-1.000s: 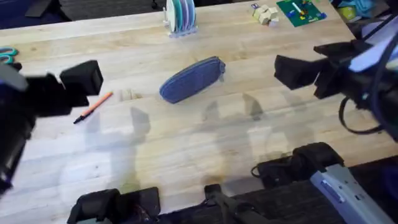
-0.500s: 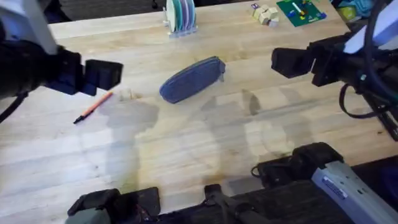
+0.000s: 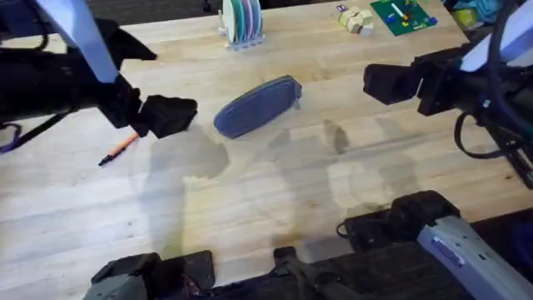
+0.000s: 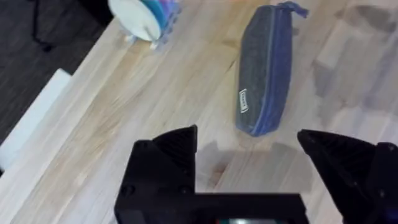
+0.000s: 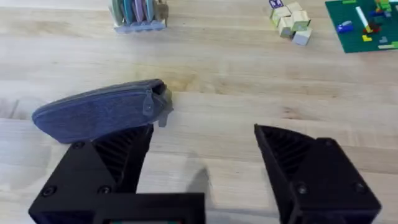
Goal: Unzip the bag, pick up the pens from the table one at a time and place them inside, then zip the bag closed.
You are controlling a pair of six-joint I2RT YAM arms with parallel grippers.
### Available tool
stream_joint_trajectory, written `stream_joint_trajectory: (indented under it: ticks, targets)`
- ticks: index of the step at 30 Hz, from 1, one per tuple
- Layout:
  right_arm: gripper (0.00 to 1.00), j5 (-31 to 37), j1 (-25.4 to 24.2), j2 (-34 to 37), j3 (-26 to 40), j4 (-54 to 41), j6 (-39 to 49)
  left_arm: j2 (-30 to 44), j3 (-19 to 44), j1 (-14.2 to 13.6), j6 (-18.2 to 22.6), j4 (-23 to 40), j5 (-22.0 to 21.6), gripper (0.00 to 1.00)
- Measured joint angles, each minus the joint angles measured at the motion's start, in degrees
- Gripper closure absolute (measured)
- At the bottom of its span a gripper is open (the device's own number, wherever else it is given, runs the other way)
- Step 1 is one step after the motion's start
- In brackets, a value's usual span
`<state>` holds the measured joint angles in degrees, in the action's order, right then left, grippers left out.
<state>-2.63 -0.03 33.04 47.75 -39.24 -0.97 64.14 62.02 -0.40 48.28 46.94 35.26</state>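
Note:
The blue-grey bag point(image 3: 256, 106) lies zipped shut on the table point(image 3: 275, 192), slanting up to the right. An orange pen point(image 3: 121, 148) with a black tip rests to its left. My left gripper point(image 3: 171, 115) hovers just left of the bag's lower end, between pen and bag. The left wrist view shows its fingers wide open, with the bag point(image 4: 264, 68) a short way beyond my left gripper point(image 4: 249, 155). My right gripper point(image 3: 383, 83) hangs open to the right of the bag. In the right wrist view the bag point(image 5: 99, 112) and its zipper pull point(image 5: 149, 106) lie ahead of my right gripper point(image 5: 202, 155).
A rack of coloured discs point(image 3: 241, 21) stands at the table's far edge behind the bag. Small wooden blocks point(image 3: 356, 18) and a green board point(image 3: 403, 15) with small pieces sit at the far right.
My left arm has swung from the table's left edge rightward, past the pen, up to the bag's lower end. The right arm shifted only slightly. Bag and pen have not moved.

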Motion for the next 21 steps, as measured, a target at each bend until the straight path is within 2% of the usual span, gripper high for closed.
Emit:
stream_joint_trajectory:
  ticks: [9,14,21]
  targets:
    - [0.004,0.0,0.0,0.0,0.0,0.0,0.1,6.7,0.0,0.0,5.7,0.2,8.7,0.007]
    - [0.004,0.0,0.0,0.0,0.0,0.0,0.1,10.1,0.0,-1.0,6.8,1.9,10.1,0.007]
    - [0.004,0.0,0.0,0.0,0.0,0.0,0.1,16.1,0.0,-4.5,7.5,1.8,10.2,0.008]
